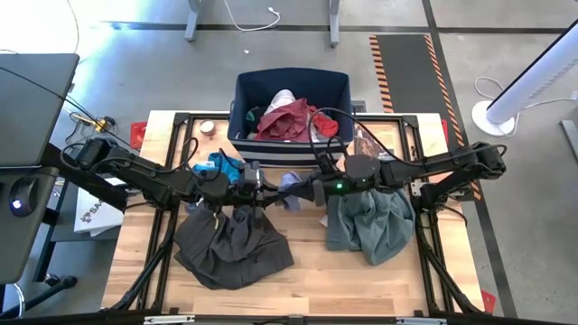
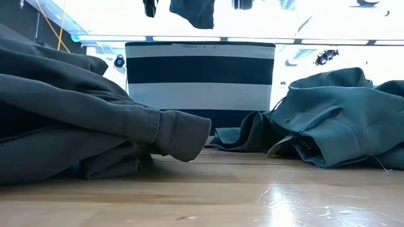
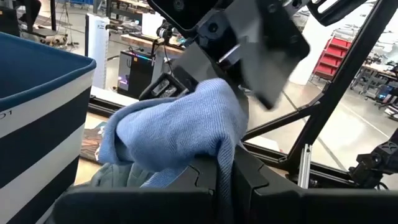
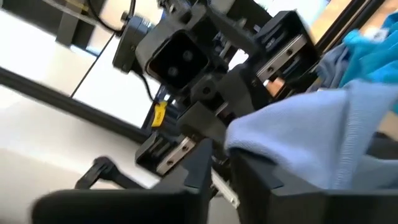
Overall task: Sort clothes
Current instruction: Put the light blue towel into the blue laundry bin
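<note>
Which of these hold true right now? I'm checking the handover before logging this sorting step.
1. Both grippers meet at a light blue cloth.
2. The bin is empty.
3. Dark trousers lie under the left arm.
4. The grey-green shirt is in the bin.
1. True: the left gripper and right gripper meet at the light blue cloth above the table.
2. False: the striped bin holds a maroon piece and a white one.
3. True: the dark trousers lie under the left arm.
4. False: the grey-green shirt lies on the table under the right arm.
</note>
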Controlling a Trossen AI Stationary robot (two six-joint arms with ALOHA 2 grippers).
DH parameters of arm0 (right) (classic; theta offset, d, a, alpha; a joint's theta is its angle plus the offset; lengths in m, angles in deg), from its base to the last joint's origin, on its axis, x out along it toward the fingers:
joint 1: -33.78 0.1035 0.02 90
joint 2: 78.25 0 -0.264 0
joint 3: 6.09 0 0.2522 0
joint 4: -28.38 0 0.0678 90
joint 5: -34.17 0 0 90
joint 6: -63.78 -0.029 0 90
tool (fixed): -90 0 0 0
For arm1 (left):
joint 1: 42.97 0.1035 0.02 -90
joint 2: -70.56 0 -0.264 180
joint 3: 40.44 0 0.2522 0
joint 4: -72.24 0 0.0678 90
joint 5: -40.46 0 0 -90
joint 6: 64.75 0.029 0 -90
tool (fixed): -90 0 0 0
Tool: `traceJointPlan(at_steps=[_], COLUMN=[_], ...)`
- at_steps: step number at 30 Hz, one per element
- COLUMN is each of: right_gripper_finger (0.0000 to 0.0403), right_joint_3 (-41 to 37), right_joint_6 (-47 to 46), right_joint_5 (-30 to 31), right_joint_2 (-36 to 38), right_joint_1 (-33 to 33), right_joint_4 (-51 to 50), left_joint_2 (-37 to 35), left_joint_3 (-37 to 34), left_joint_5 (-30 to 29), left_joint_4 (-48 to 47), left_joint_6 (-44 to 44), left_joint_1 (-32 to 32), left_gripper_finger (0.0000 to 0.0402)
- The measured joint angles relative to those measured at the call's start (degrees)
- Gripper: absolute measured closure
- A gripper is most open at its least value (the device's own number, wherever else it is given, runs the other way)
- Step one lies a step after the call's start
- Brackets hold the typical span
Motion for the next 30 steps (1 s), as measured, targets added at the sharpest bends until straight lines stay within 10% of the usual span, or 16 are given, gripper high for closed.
traceJointPlan(at_steps=[9, 17, 30], right_gripper_finger=[0.0232, 0.0225, 0.0225], right_joint_3=[-0.02, -0.02, -0.02], right_joint_6=[3.06, 7.56, 9.58], right_joint_5=[-5.98, 3.13, 6.95], right_joint_2=[3.63, 13.45, 17.83], right_joint_1=[-2.75, -3.67, -1.59], right_joint_4=[-5.79, -17.24, -19.53], left_joint_2=[-3.59, -12.99, -14.90], left_joint_3=[-0.04, -0.04, 11.35], left_joint_5=[-3.28, -6.04, 10.45], left_joint_4=[-3.17, -11.18, -24.08], left_joint_6=[2.53, 0.73, 0.72], left_joint_1=[0.02, 5.30, 32.70], left_gripper_finger=[0.0399, 0.0400, 0.0401])
